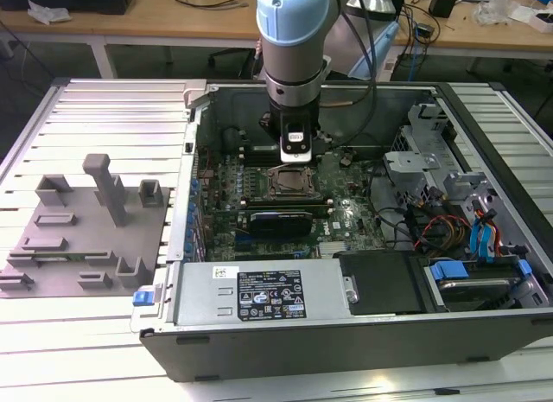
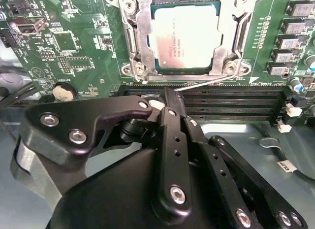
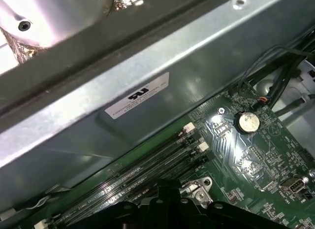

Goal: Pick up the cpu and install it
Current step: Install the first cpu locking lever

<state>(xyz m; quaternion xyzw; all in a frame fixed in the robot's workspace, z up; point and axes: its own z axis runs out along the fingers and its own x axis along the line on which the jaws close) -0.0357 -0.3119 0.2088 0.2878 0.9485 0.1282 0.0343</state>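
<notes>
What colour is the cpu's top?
Pale silver. The cpu shows best in the second wrist view, lying inside the metal socket frame.

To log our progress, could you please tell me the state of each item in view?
chip: seated in the socket, silver face up.
tool: shut, holding nothing, beside the socket.
computer case: lying flat, open on top.
</notes>
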